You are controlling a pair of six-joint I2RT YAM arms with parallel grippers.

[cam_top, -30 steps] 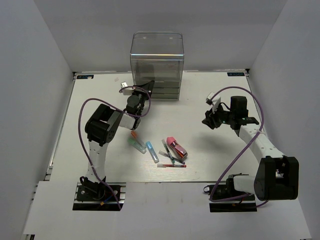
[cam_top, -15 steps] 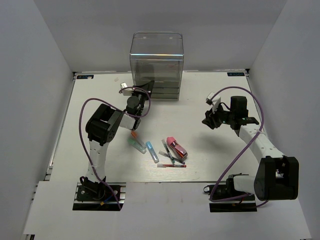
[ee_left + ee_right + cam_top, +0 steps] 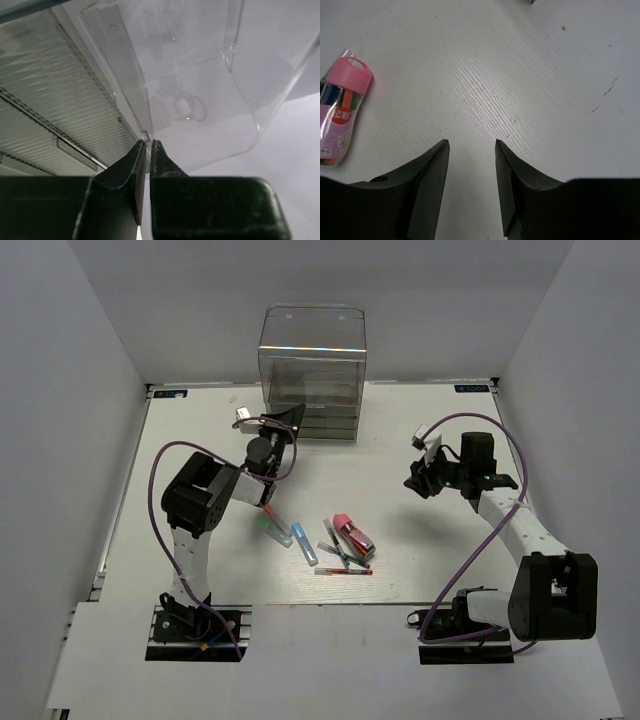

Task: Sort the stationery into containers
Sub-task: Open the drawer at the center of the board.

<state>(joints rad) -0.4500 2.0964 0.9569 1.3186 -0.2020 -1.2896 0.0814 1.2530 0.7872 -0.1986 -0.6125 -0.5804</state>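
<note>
Left tool pinched closed; right tool parted.

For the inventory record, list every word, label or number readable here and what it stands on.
"起彩": on the red label of the pink-capped pen pack.
Smaller print lower on that pack: too small to read.
The stickers at the far corners: too blurred to read.
The clear drawer box: no text visible.

We take this for a robotics lab cell: plain white walls box in a white table, the left arm and right arm bolted at its near edge.
</note>
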